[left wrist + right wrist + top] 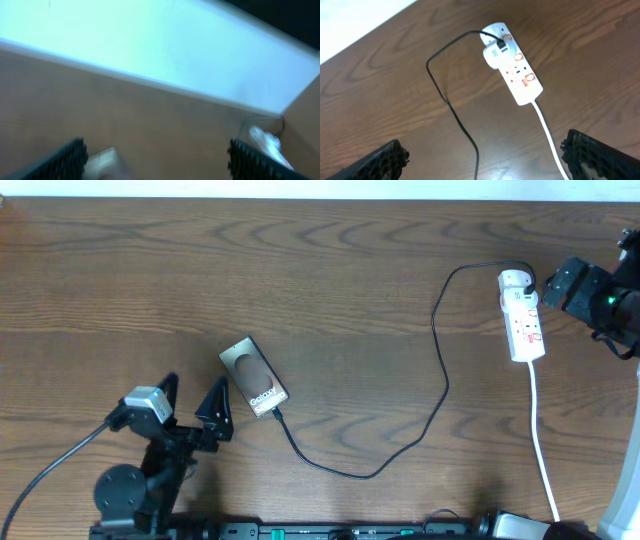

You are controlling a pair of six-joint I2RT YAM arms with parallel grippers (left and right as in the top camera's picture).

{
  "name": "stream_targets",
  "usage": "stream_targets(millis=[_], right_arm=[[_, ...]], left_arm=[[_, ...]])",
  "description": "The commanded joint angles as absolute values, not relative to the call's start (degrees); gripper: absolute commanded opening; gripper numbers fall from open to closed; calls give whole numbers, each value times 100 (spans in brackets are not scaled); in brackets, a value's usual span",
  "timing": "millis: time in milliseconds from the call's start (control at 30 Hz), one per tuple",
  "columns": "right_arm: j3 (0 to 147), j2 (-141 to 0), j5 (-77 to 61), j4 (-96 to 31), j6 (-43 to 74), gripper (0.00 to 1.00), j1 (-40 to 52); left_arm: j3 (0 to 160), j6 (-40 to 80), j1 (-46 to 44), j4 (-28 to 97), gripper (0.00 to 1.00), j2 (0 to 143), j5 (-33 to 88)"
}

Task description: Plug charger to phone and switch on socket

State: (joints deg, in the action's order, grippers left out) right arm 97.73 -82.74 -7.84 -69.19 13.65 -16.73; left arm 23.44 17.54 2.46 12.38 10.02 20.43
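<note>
One dark wood-grain worktop (330, 270), pale strip (300, 186) seen past its far edge, phone (254, 376) laid beside left claw (196, 382), held apart, charger (440, 380) trailed across to socket (524, 320) at right, right claw (482, 150) likewise apart

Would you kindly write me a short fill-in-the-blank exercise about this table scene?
1. The charger runs from the phone to the socket, whose body is coloured ___.
2. The left end effector and the right end effector are both ___.
3. The end effector nearer the phone is the ___ one.
Missing words: white; open; left.
</note>
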Motion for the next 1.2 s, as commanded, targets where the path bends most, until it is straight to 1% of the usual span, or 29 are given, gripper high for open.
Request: stream_targets(millis=[0, 100, 200, 267, 400, 667, 1167], right_arm=[[9819, -8208, -740, -6908, 1433, 99, -1651], [9819, -8208, -742, -6908, 1433, 99, -1651], [9819, -8208, -740, -6908, 1433, 99, -1651], [9819, -8208, -740, -6908, 1433, 99, -1651], [9819, -8208, -740, -6908, 1433, 99, -1651], [9819, -8208, -742, -6908, 1433, 99, -1651], [9819, -8208, -742, -6908, 1433, 99, -1651]], left_arm=[[1352, 1653, 215, -73, 88, 519, 1981], [626, 1651, 198, -1140, 88, 143, 1846], [294, 1649, 128, -1448, 88, 19, 1546], [204, 1649, 108, -1428, 88, 8, 1420], [117, 1632, 104, -1068, 88, 8, 1291], [40, 1619, 104, 375, 88, 8, 1057], [38, 1590, 104, 360, 89, 23, 1041]])
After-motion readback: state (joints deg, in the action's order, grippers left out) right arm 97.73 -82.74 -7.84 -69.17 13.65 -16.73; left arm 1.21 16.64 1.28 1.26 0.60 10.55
